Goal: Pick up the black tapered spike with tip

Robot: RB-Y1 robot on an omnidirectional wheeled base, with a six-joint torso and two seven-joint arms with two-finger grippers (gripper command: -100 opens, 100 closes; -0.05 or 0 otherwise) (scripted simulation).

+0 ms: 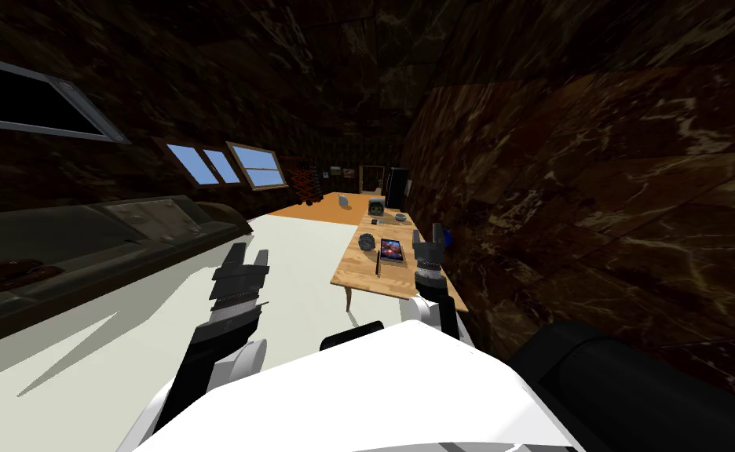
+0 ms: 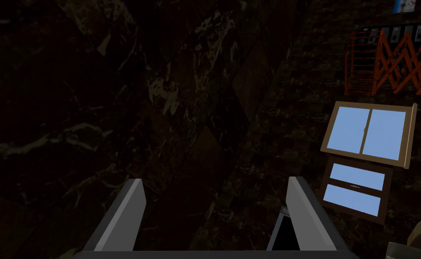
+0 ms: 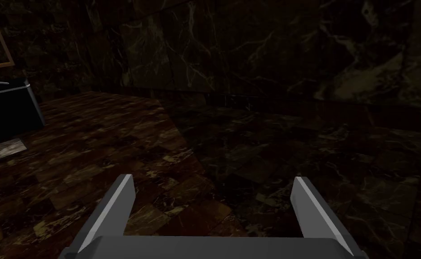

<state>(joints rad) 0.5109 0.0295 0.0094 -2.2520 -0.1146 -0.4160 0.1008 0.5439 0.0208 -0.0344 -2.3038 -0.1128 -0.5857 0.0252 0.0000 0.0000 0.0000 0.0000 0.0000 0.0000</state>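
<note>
Wooden counter (image 1: pixel 356 276) at 12 o'clock bore thin black spike (image 1: pixel 378 264). Right tool (image 1: pixel 427 235) open, empty, at spike's 3 o'clock. Left tool (image 1: pixel 249 256) open, idle, well apart at 9. Reach step, probably; next: right tool over spike, descend, close.

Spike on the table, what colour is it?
The spike is black, seen best in the head view.

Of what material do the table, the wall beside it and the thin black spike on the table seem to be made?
The table looks like light wood with a matte finish, judging by its tan colour and faint plank lines. The wall looks like dark brown marble tiles, with pale veins and seams. The spike is plain black, and its material cannot be told.
</note>
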